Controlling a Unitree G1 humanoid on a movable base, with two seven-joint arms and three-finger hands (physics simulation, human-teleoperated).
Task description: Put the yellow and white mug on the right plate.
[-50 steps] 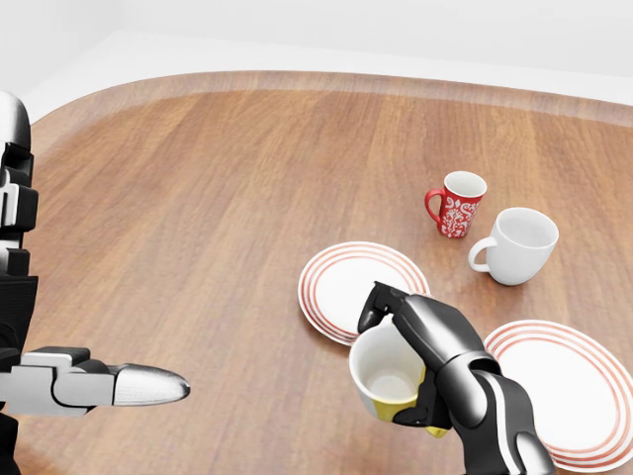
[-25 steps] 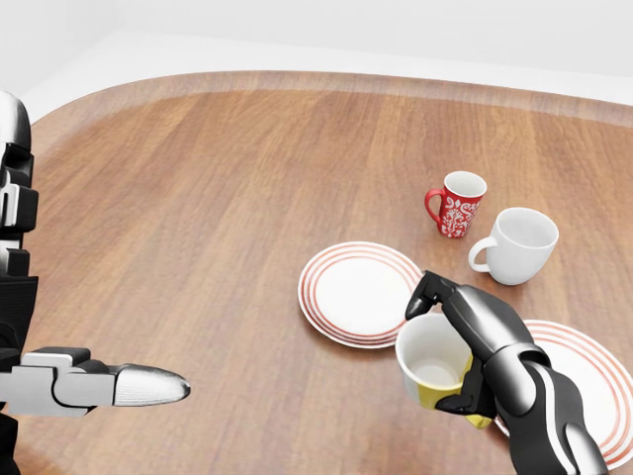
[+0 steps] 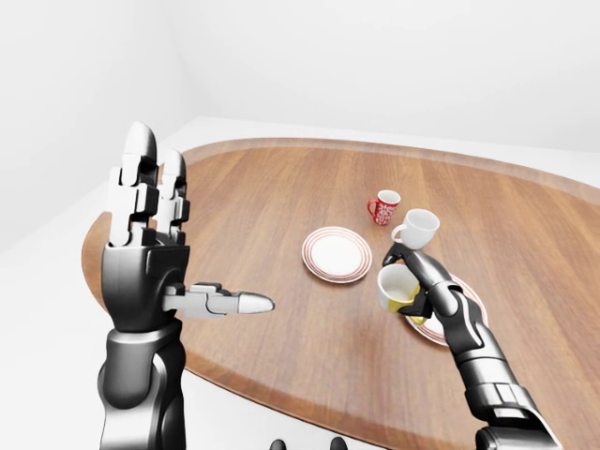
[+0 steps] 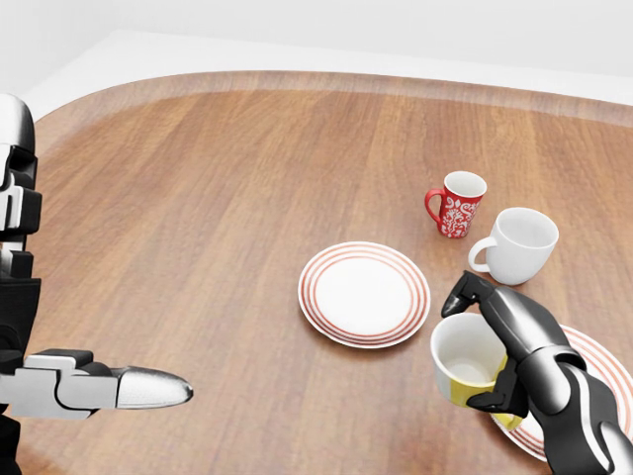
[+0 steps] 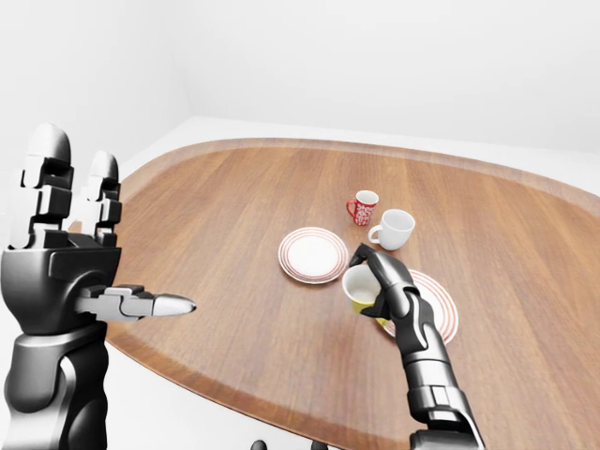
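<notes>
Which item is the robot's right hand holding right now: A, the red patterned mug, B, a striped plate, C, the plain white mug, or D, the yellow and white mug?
D: the right hand has its fingers closed round the yellow and white mug, held at the left edge of the right plate, while the red mug and white mug stand untouched on the table.

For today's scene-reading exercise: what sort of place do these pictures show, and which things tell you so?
Probably a simulated dining setting: a bare white room holding a rounded wooden table laid with red-ringed plates and mugs, such as the red patterned mug.
</notes>
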